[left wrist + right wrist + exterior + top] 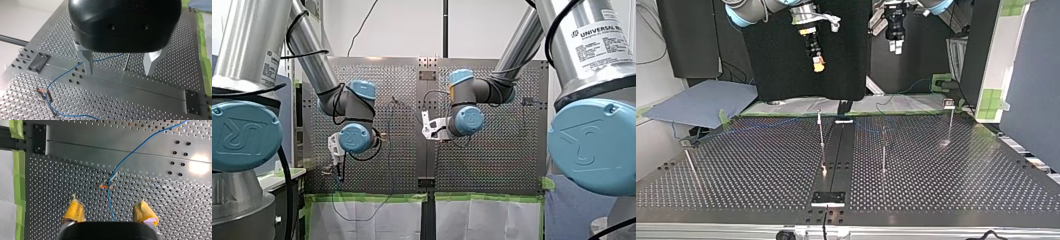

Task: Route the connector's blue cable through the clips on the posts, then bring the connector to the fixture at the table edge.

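1. Both grippers hang over the worktop (pixel 761 170), fingers wide, holding nothing: left gripper (pixel 120 72), right gripper (pixel 109 206).
2. Blue cable (pixel 132 151) lies slack on the worktop, passing a post clip (pixel 107 185) ahead of the right gripper. Connector not made out.
3. Judgement: routing is in hand. The next move calls for a descent and a pinch near the clip.
4. Ample room; thin posts (pixel 821 135) are the only obstacles.

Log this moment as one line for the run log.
left gripper: open, empty, above table | right gripper: open, empty, above blue cable by a post | cable: not held
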